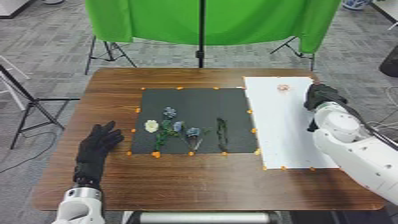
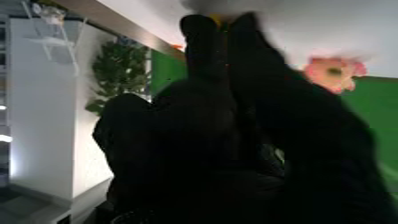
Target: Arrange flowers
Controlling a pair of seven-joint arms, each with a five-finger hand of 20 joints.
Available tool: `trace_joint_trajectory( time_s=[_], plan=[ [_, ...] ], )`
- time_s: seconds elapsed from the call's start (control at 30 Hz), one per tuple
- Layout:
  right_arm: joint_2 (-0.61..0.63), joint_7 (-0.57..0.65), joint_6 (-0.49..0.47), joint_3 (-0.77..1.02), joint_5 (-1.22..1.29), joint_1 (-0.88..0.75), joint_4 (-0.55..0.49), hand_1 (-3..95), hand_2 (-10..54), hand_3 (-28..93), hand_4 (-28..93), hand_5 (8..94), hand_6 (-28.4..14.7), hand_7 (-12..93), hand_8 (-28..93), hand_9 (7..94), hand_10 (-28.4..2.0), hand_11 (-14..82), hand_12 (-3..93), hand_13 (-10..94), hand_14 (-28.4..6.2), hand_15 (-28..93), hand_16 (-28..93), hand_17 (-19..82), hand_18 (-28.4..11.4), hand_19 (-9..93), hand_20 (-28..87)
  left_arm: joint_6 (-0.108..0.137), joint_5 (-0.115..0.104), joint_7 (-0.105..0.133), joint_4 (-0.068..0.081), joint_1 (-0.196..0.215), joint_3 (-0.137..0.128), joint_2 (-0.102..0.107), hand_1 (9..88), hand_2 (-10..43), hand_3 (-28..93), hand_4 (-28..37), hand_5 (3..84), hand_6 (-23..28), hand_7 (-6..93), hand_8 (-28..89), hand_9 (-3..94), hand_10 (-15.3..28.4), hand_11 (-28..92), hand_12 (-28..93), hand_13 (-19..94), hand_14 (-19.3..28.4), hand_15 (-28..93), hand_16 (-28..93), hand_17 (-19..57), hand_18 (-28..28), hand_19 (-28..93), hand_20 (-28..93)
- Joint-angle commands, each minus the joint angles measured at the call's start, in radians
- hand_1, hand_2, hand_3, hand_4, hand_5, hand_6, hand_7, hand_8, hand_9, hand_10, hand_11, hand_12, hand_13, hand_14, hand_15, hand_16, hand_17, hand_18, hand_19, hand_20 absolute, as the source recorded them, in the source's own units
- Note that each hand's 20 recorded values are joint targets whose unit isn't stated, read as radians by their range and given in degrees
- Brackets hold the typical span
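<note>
Clock read over the table (image 1: 178,182), twelve at its far edge. At two o'clock the right hand (image 1: 323,95) is being held by the white sheet (image 1: 289,135); its grip cannot be told. At nine o'clock the left hand (image 1: 96,142) is being kept open, fingers spread, beside the black sheet (image 1: 200,100). Toward one o'clock, near the right hand, the ruffled, rounded pink flower (image 1: 283,88) is being backed by the white sheet. On the black sheet, blue flowers (image 1: 170,112), a white flower (image 1: 151,126) and a slim dark stem (image 1: 222,134) are being set off by matte black. Orange marks (image 1: 156,154) are being seen along its edges. Toward six o'clock, room is being left over glossy brown wood.
</note>
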Motion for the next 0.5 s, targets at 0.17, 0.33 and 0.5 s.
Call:
trace_joint_trajectory(
  time_s=[0.17, 0.33, 0.5],
  plan=[
    [0.011, -0.025, 0.249, -0.028, -0.026, -0.027, 0.023, 67.3, -9.4, 59, -19, 77.3, 1.1, 19, 6, 88.5, -8.5, 5.2, 34.8, 90, -2.3, 63, 34, 65, -10.8, 93, 61, -0.006, 0.003, -0.006, -0.002, 0.022, -0.001, -0.012, 21.8, 13.9, 61, -28.3, 44.0, 7.5, 7.3, -4, 43.3, 15.7, 23, 13, 30, 19.1, 38, 1, -2.3, 14.6, 20, 20],
    [0.028, -0.052, 0.324, -0.007, -0.027, -0.018, -0.072, 67.1, -9.5, 60, -18, 78.5, 0.8, 19, 6, 89.3, -8.8, 5.7, 35.1, 90, -2.1, 63, 35, 65, -10.8, 93, 62, -0.004, 0.001, -0.006, -0.003, 0.023, -0.003, -0.010, 22.0, 13.9, 61, -28.3, 44.0, 7.6, 7.2, -4, 43.3, 15.7, 23, 13, 30, 19.1, 38, 1, -2.3, 14.7, 20, 20],
    [0.029, -0.087, 0.333, -0.008, -0.003, -0.021, -0.203, 66.5, -9.5, 60, -17, 78.8, 0.7, 19, 7, 89.7, -8.8, 6.1, 36.0, 91, -1.9, 63, 35, 66, -10.8, 93, 62, -0.009, 0.002, -0.008, -0.001, 0.019, 0.000, -0.010, 22.0, 13.9, 61, -28.3, 44.0, 7.6, 7.2, -4, 43.3, 15.6, 23, 13, 30, 19.1, 38, 1, -2.3, 14.7, 20, 20]
  ],
)
